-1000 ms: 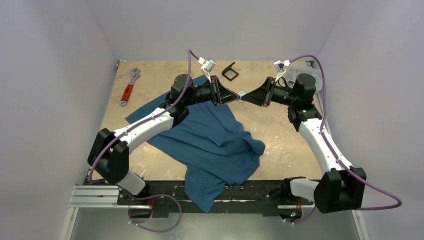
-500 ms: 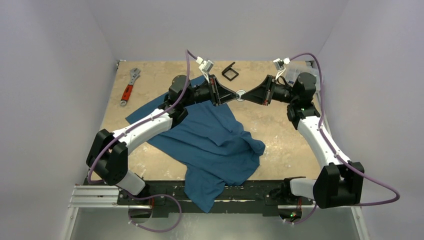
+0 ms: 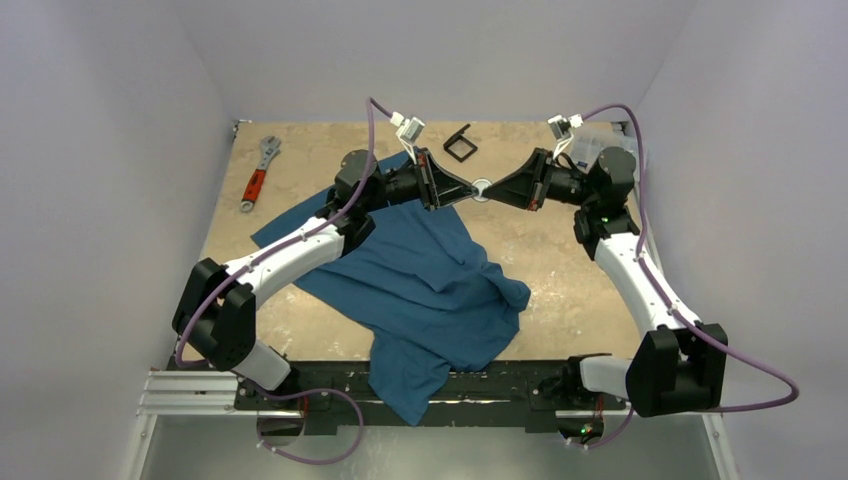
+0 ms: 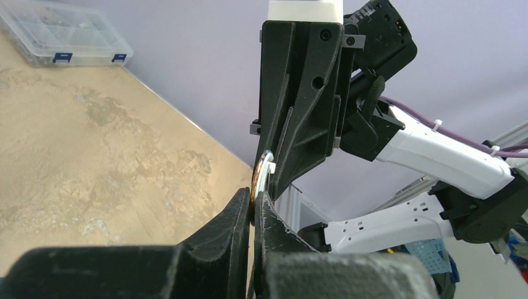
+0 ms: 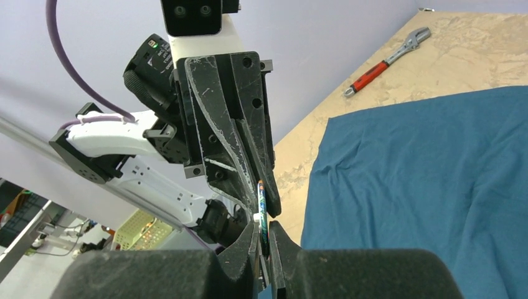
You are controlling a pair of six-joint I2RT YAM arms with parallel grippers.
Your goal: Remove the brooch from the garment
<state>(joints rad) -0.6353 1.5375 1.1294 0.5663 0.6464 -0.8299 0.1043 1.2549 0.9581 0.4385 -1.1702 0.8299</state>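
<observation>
The left gripper (image 3: pixel 464 193) and right gripper (image 3: pixel 497 192) are both clamped on the brooch (image 3: pixel 481 190), held in mid-air between them, apparently for a handover. The garment (image 3: pixel 430 285) lies on the table (image 3: pixel 560 250), apart from it.

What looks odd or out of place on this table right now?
The garment lies crumpled, one part hanging over the near table edge. The brooch is already off it, held in the air between the left gripper and right gripper. Nothing looks damaged.
</observation>
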